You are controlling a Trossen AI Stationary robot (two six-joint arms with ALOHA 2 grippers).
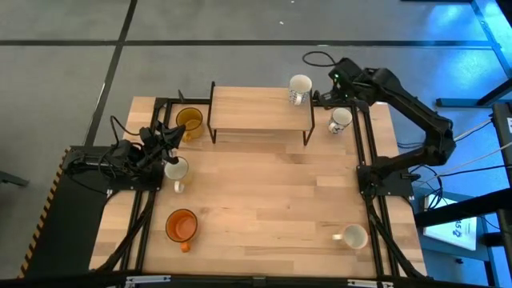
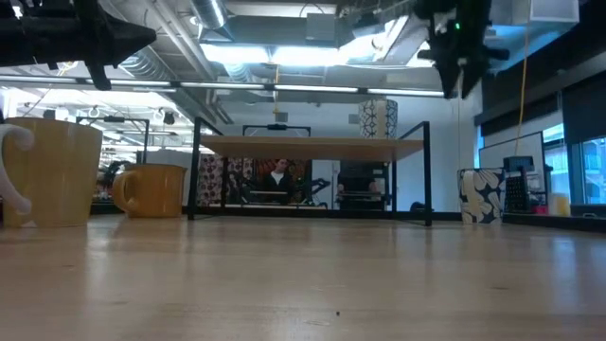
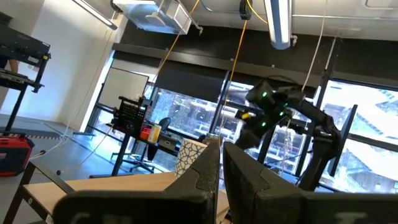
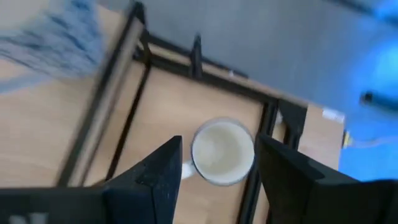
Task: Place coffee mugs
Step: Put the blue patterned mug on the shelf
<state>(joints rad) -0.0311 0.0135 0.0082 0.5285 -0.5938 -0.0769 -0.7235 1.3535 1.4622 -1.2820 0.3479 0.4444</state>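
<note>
A wooden rack (image 1: 260, 112) stands at the table's far middle. One patterned white mug (image 1: 300, 88) stands on its top at the right end. Another white mug (image 1: 340, 120) stands on the table just right of the rack. My right gripper (image 1: 328, 92) is open and high above this mug (image 4: 222, 152), which shows between its fingers without touching them. My left gripper (image 1: 174, 134) is shut and empty, raised between an amber mug (image 1: 190, 122) and a white mug (image 1: 176, 170). An orange mug (image 1: 182, 226) and a white mug (image 1: 352, 237) stand near the front.
Black frame rails (image 1: 364, 136) run along the table's left and right sides and beside the right-hand mug (image 4: 124, 93). The rack's black legs (image 2: 197, 170) stand on the table. The middle of the table (image 1: 264, 192) is bare wood.
</note>
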